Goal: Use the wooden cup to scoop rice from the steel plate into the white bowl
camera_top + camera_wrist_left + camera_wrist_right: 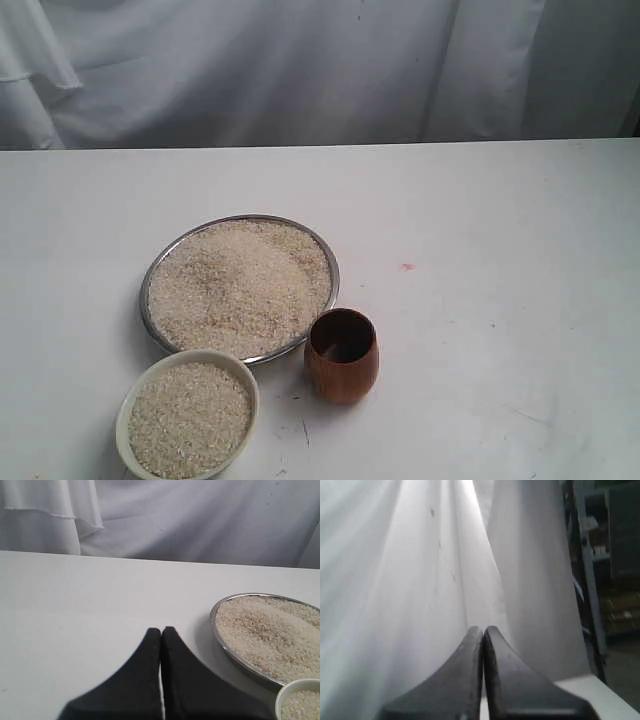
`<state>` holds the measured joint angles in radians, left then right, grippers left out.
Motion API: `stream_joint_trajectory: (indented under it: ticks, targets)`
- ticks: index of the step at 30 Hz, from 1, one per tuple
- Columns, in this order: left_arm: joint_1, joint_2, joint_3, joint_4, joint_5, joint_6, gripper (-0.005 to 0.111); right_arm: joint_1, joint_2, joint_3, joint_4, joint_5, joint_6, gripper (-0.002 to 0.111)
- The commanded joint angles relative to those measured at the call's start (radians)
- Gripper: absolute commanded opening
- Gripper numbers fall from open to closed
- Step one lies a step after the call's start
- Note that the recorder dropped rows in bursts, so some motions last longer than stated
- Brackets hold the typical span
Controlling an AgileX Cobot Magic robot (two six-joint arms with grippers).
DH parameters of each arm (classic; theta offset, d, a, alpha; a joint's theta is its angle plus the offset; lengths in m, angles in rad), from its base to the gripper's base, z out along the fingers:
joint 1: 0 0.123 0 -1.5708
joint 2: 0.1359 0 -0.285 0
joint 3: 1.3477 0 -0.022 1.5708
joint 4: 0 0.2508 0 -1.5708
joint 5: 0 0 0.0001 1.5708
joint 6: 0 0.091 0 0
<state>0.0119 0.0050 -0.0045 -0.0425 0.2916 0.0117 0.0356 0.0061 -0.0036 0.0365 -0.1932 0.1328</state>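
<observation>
Exterior view: two dishes, wooden cup (pixel 341 375), table (pixel 500 250).
Rice (pixel 240 285) fills the steel plate (pixel 144 300) and the white bowl (pixel 190 356) just beside it; the wooden cup stands upright beside that plate. Left claw (pixel 161 630) and right claw (pixel 483 629): closed, empty.

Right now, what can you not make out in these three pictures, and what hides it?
- Exterior view: the wooden cup is dark inside, so its contents cannot be told.
- Left wrist view: the white bowl and the steel plate are cut off by the edge.
- Right wrist view: only the shut right gripper and a curtain, a shelf and a bit of the table show, no dishes.
</observation>
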Motion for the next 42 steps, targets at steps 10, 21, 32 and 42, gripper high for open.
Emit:
stream_joint_trajectory:
  ticks: [10,21,32,42]
  targets:
    - [-0.002,-0.005,0.005,-0.001,-0.006,-0.003,0.000,-0.007,0.251,-0.315,0.049,-0.300,0.051,0.000]
    - [-0.002,-0.005,0.005,-0.001,-0.006,-0.003,0.000,-0.007,0.903,-0.627,-0.842,-0.439,0.570,0.000]
    - [-0.002,-0.005,0.005,-0.001,-0.006,-0.003,0.000,0.045,1.250,-0.435,-0.771,-0.570,0.410,0.000]
    - [-0.002,-0.005,0.005,-0.001,-0.006,-0.003,0.000,0.227,1.395,-0.326,-0.548,-0.625,0.163,0.000]
